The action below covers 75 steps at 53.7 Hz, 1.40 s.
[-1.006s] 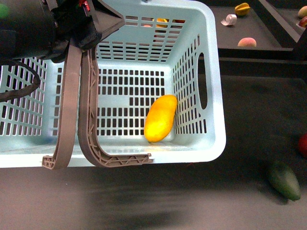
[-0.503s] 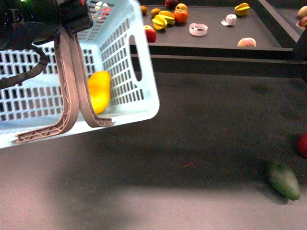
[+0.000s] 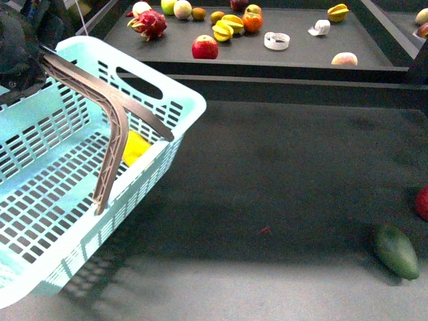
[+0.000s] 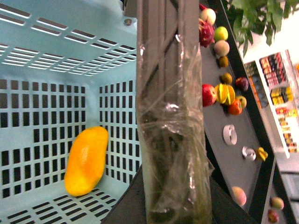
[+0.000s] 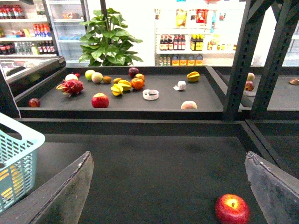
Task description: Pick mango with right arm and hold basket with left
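Left tool: mostly out of frame, jaws closed on the basket handle. The basket (image 3: 80,200) handles (image 4: 170,116) block its wrist view. Right tool (image 5: 168,186): jaws spread, empty, above the bench (image 3: 287,200). The mango (image 4: 86,161), smooth, yellow-orange, lies in a basket corner.

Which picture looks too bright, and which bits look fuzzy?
Right wrist view: the shop shelves behind glare white; the open right gripper's fingers are blurred. Left wrist view: the grey ribbed handle is close and fuzzy, but the smooth yellow-orange mango is sharp.
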Each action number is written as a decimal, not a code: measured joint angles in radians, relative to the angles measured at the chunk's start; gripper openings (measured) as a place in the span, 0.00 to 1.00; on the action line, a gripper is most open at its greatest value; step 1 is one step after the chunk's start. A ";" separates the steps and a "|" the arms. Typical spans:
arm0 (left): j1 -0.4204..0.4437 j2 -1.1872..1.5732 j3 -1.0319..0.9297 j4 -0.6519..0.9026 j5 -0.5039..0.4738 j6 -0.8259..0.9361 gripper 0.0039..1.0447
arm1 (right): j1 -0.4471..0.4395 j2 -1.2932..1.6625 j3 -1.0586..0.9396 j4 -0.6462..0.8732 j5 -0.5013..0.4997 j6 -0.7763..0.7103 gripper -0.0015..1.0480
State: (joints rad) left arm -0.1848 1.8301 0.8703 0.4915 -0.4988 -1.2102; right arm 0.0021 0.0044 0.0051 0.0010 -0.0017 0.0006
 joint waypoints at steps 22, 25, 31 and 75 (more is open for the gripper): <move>0.099 0.114 0.032 0.033 -0.039 -0.272 0.09 | 0.000 0.000 0.000 0.000 0.000 0.000 0.92; 0.106 0.116 0.032 0.031 -0.041 -0.290 0.09 | 0.000 0.000 0.000 0.000 0.000 0.000 0.92; 0.116 0.118 0.038 -0.003 -0.035 -0.323 0.25 | 0.000 0.000 0.000 0.000 0.000 0.000 0.92; 0.173 -0.360 -0.224 -0.092 -0.043 -0.023 0.95 | 0.000 0.000 0.000 0.000 0.000 0.000 0.92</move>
State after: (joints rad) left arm -0.0120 1.4704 0.6464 0.3992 -0.5423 -1.2335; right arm 0.0021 0.0040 0.0051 0.0006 -0.0017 0.0006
